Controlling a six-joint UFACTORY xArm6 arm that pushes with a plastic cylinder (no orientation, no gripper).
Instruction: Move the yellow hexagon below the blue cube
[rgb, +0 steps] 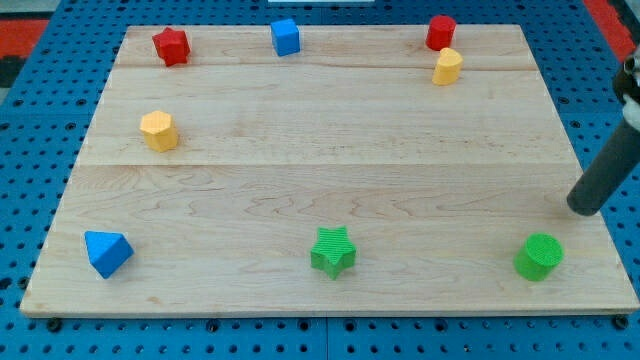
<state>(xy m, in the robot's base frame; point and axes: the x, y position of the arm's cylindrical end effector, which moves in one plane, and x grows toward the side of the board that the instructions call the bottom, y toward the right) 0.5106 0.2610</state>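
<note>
The yellow hexagon (159, 131) sits on the left part of the wooden board (330, 150). The blue cube (285, 37) stands near the board's top edge, up and to the right of the hexagon. My tip (584, 208) is at the board's right edge, far to the right of both blocks. It touches no block; the nearest one is the green cylinder (539, 257), just below and to its left.
A red star (171, 46) is at the top left. A red block (440, 32) and a second yellow block (447, 66) are at the top right. A blue triangular block (107, 252) is at the bottom left, and a green star (333, 250) at the bottom middle.
</note>
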